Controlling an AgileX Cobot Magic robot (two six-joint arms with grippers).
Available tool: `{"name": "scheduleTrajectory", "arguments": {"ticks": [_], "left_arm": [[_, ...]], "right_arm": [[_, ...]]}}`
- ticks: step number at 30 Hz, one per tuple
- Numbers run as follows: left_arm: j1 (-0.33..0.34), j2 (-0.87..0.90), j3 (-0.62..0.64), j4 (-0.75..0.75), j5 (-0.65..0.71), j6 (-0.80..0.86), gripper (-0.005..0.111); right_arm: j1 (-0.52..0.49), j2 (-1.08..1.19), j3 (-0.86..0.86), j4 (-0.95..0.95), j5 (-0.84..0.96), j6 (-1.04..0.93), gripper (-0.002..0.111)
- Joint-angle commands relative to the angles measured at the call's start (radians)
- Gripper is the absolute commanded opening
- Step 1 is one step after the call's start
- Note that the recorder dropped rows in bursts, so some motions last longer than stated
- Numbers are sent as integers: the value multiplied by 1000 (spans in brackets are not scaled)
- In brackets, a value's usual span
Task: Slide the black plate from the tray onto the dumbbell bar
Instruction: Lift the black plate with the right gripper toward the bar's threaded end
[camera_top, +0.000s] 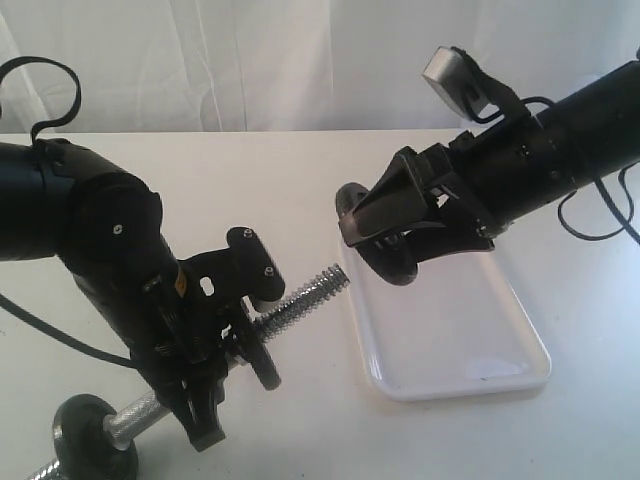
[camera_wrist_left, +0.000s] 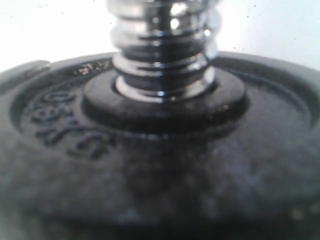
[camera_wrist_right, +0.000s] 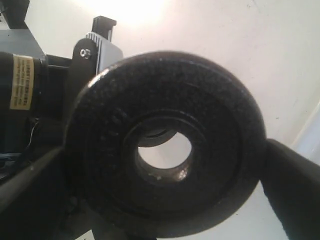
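Observation:
My right gripper is shut on the black plate and holds it on edge in the air above the near-left corner of the white tray. In the right wrist view the black plate fills the frame between the two fingers, its centre hole open. My left gripper is shut on the dumbbell bar, whose threaded end points up and right toward the plate, a short gap away. A black disc sits on the bar's thread; the left fingers are hidden in the left wrist view.
A second black disc on the bar's other end rests near the table's front left edge. The tray holds nothing else that shows. A white curtain hangs behind the table.

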Motion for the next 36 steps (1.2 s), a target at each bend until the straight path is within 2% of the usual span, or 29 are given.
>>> {"name": "scheduleTrajectory", "arguments": {"ticks": [1, 36], "left_arm": [[-1, -53, -27, -10, -2, 4, 0], [-1, -53, -27, -29, -4, 4, 0]], "right_arm": [[-8, 24, -1, 82, 6, -27, 0], [43, 177, 24, 176, 6, -52, 0]]}}
